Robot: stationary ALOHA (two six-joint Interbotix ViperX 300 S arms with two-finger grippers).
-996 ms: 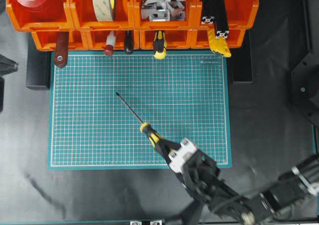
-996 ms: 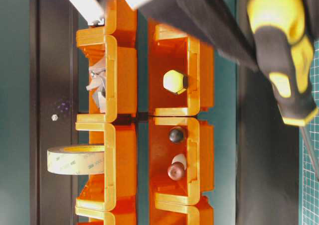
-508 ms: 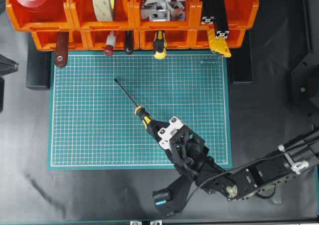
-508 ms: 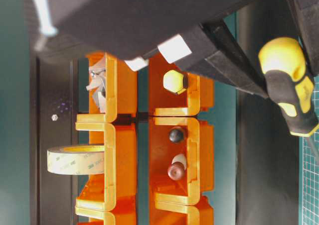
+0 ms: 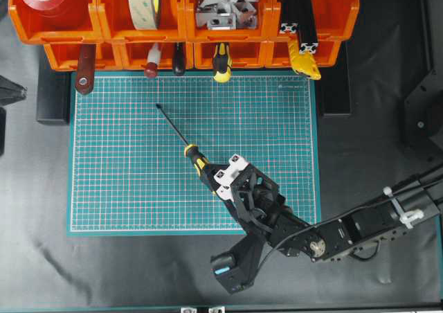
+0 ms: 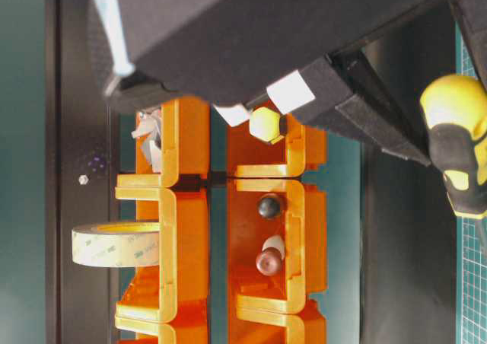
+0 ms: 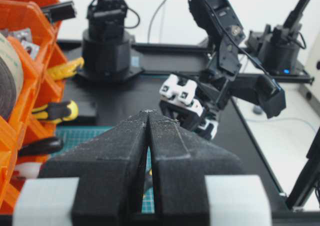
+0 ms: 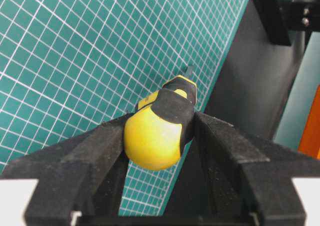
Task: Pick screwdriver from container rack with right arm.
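Overhead view: my right gripper [image 5: 216, 181] is clamped on the screwdriver [image 5: 195, 159] handle, over the mat [image 5: 124, 188] nr its centre, shaft pointing toward the rack [image 5: 332, 15] at the far edge. Left gripper [image 7: 148, 136] fingers pressed together, holding nothing.

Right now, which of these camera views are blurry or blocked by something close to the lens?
Table-level view: a dark, soft-edged arm fills the top. Left wrist view: the left gripper looms large in front. Right wrist view: the screwdriver handle is slightly soft. Overhead view: sharp and evenly lit.
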